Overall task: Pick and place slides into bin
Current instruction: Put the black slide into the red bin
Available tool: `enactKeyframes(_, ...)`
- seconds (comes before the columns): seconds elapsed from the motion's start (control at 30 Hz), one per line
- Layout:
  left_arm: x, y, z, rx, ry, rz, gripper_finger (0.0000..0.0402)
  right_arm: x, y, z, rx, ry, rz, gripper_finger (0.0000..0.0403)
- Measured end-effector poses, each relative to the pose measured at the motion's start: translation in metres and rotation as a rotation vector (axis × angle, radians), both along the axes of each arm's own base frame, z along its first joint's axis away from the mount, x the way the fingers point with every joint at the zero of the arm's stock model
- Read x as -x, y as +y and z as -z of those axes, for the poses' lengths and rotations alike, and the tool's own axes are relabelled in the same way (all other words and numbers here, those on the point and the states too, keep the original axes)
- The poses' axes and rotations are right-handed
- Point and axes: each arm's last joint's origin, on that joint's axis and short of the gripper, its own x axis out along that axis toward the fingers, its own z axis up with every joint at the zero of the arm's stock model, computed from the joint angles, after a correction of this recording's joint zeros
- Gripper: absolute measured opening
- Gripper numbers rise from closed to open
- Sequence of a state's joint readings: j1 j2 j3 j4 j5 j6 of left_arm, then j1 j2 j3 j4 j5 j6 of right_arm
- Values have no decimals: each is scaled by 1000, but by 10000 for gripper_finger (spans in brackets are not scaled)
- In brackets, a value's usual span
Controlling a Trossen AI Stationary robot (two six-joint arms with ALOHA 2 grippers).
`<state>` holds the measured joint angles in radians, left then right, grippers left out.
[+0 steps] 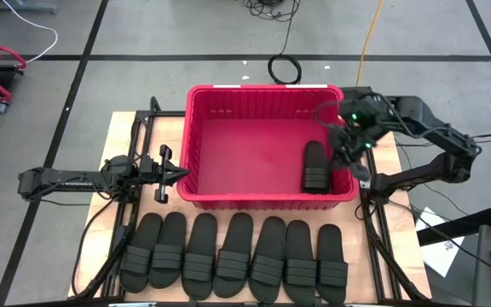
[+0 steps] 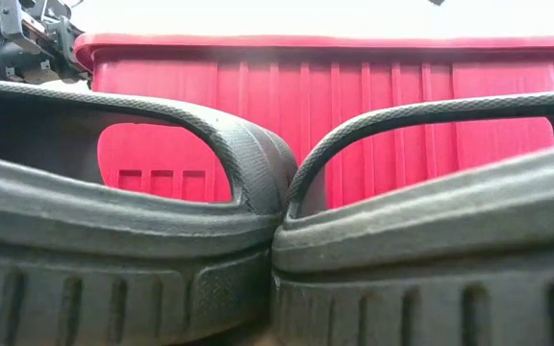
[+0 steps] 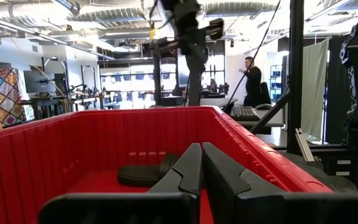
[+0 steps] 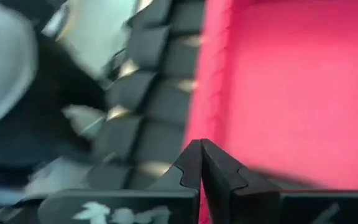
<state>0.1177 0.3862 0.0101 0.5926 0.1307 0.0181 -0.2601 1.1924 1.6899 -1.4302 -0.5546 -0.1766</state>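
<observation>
- Slides: seven black slides [image 1: 237, 256] lie side by side in a row along the near edge of the bench [image 1: 118, 136], heels toward the bin [image 1: 267, 200], apparently lined up so each can be lifted in turn.
- An eighth slide [image 1: 314, 166] already rests on the floor of the red bin, lengthwise against its right wall.
- The right gripper [image 1: 346, 141] hangs over the bin's right rim, just beside that slide and clear of it; its wrist view shows the two fingers pressed together, holding nothing.
- The placement suggests one drop is done and seven pairs of hands' worth of work remains in the row, well apart from this gripper.
- The left gripper [image 1: 176, 173] waits at the bin's left wall, level with the rim, fingers closed and empty; the row of slides lies near it, just toward the front of the bench.
- A person [image 3: 251, 78] stands in the room beyond.
</observation>
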Motion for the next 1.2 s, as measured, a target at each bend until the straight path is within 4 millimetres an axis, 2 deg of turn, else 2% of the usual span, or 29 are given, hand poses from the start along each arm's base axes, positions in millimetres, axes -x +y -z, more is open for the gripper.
enactKeyframes(0.17,0,0,0,-2,0,0,21,20,33,-1,-112,140,-76,0)
enactKeyframes(0.4,0,0,0,-3,0,-1,21,29,69,15,-76,305,-118,0)
enactKeyframes(0.57,0,0,1,-1,8,0,21,31,88,52,17,441,-144,0)
enactKeyframes(0.7,0,0,1,-1,12,0,21,35,102,96,-112,553,-198,0)
enactKeyframes(0.83,0,0,1,3,15,6,21,39,117,135,-249,522,-196,0)
enactKeyframes(0.93,0,0,1,2,19,3,21,43,127,158,-213,485,-135,0)
enactKeyframes(1.2,0,0,2,-1,21,0,21,46,144,176,62,372,46,0)
